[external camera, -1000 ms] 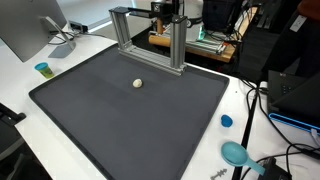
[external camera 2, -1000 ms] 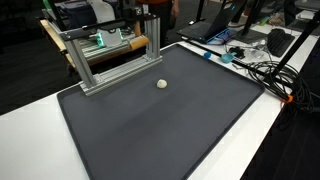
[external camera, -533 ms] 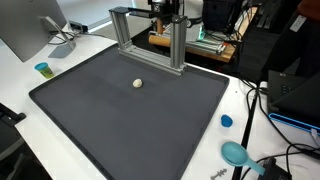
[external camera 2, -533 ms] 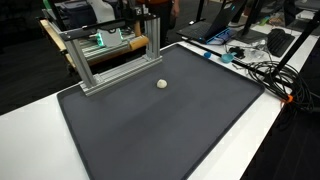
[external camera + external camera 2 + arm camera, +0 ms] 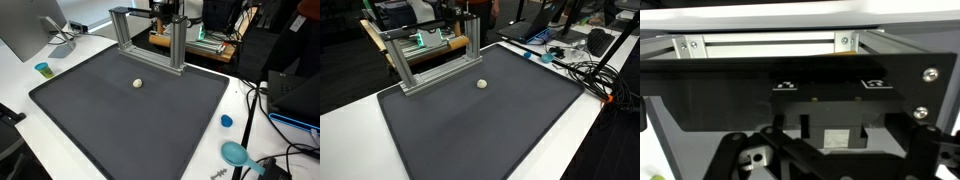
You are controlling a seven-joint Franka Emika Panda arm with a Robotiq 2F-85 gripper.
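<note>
In both exterior views the aluminium frame [image 5: 179, 45] stands at the far edge of the dark mat [image 5: 120, 120], with a small pale ball [image 5: 138, 84] lying well apart from it. In the wrist view the claw [image 5: 830, 162] faces that frame, its fingers spread wide, gripping nothing.

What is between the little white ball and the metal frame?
Nothing but bare dark mat lies between the ball and the frame, as both exterior views show.

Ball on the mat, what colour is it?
The ball is off-white, clearest in an exterior view.
</note>
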